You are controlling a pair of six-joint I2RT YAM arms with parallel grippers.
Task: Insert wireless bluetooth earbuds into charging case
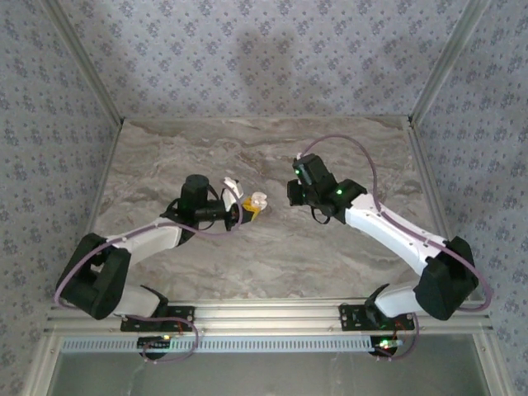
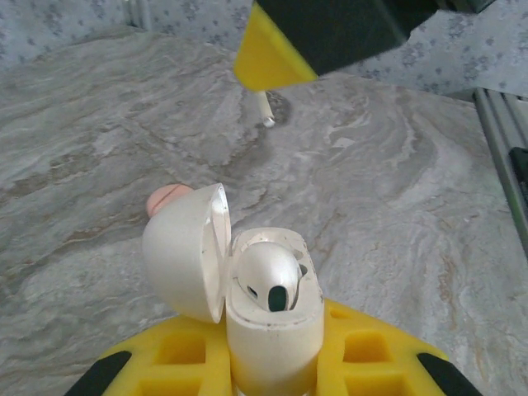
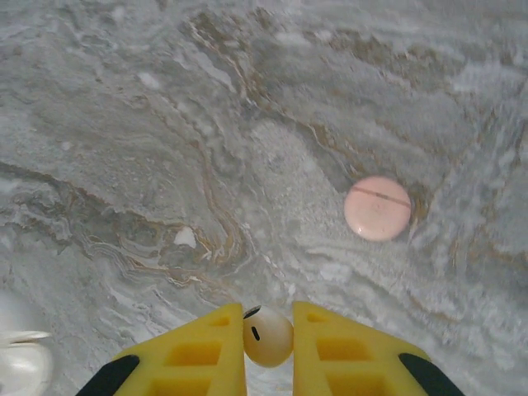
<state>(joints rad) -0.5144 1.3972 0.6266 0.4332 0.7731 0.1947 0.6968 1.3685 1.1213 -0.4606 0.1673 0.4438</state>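
Fingers point(image 2: 181, 359) of yellow plastic on the left claw point(image 2: 274, 371) are pressing in on both sides of a small glossy white plastic charging case point(image 2: 272, 334), so this claw is closing tightly around the case body and holding it upright above the grey veined marble-look counter point(image 1: 330, 247). In the overhead view the left claw point(image 1: 238, 213) is sitting left of centre with the charging case point(image 1: 258, 202) at its tip. The rounded lid point(image 2: 186, 247) is standing open, hinged over to the left. One tiny white stem-shaped seated earbud point(image 2: 266, 276) is already lying in the case's well, its bulb facing up. A small round pink disc point(image 2: 163, 199) is lying on the counter just beyond the lid.

Further right, the right claw point(image 1: 294, 194) is hovering near the case, apart from it. Its own camera is showing the right claw point(image 3: 268, 332) nipping a second white gripped earbud point(image 3: 266, 337) between its yellow tips, nearly closed on the bulb. From the left wrist, that earbud's stem point(image 2: 265, 110) is hanging down. The pink disc point(image 3: 378, 208) is resting on the counter beyond it.
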